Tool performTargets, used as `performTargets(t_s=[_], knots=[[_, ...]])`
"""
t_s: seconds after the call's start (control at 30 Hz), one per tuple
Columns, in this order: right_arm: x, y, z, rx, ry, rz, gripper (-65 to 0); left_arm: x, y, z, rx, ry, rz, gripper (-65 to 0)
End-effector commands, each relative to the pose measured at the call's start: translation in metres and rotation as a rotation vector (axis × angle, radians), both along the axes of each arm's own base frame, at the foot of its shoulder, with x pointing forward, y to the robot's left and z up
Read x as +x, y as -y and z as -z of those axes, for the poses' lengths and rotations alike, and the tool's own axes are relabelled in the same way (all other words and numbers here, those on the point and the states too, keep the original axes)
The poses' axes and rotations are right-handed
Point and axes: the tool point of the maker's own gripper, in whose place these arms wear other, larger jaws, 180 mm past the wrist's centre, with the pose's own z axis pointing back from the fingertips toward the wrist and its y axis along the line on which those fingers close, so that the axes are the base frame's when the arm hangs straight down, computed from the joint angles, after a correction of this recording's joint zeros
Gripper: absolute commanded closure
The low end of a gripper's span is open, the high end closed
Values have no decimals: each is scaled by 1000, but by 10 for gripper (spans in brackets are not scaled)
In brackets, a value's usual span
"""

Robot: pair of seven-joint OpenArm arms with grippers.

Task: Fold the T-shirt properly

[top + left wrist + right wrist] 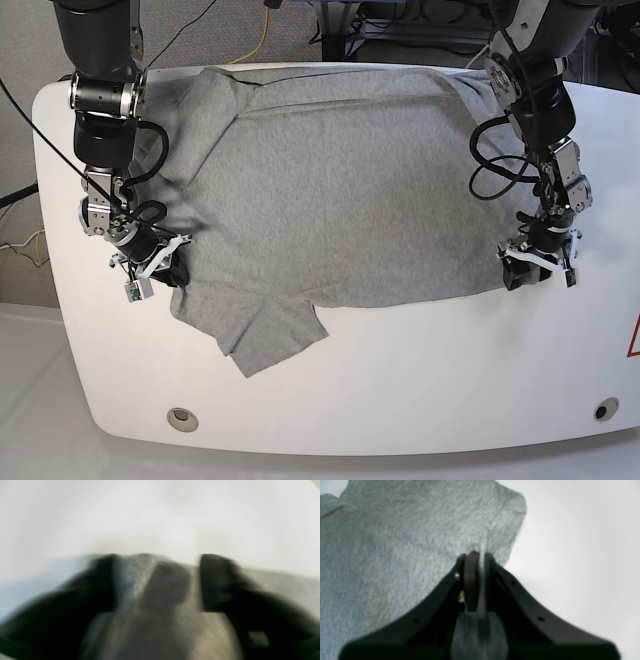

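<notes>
The heather-grey T-shirt (pixel 340 190) lies spread across the white table (pixel 420 380), one sleeve pointing toward the front edge. My right gripper (pixel 170 272) is at the shirt's left edge. In the right wrist view it (pixel 476 555) is shut on a thin fold of the T-shirt (pixel 395 542). My left gripper (pixel 512 278) sits at the shirt's right hem corner. In the blurred left wrist view its fingers (pixel 215 580) stand apart around a raised ridge of the T-shirt (pixel 155 610), and the left gripper (pixel 156 560) is open.
Bare table runs along the front, with a round hole (pixel 181 417) near the front left and another hole (pixel 600 409) at the front right. Cables (pixel 265 20) lie on the floor behind the table. A red mark (pixel 634 335) shows at the right edge.
</notes>
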Motion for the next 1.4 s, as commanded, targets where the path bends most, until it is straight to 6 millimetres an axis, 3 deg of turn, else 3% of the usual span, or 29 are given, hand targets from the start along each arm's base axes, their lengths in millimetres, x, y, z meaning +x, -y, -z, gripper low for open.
performTargets(t_s=[0.0,0.07,0.3,0.87,1.37], knots=[[-6,11,8,-67,-67,-11,-55,-16,4,22,12,-136,49,-77],[-6,11,9,-66,-67,-12,-55,-16,-3,19,26,-140,45,0],[-5,10,8,-64,-65,-13,-55,-24,-14,9,81,-142,46,-8],[-3,10,6,-65,-59,-14,-53,-29,-31,-39,234,-79,57,-5],[16,10,-31,-168,-25,-61,-30,-30,-32,-42,238,-80,57,-5]])
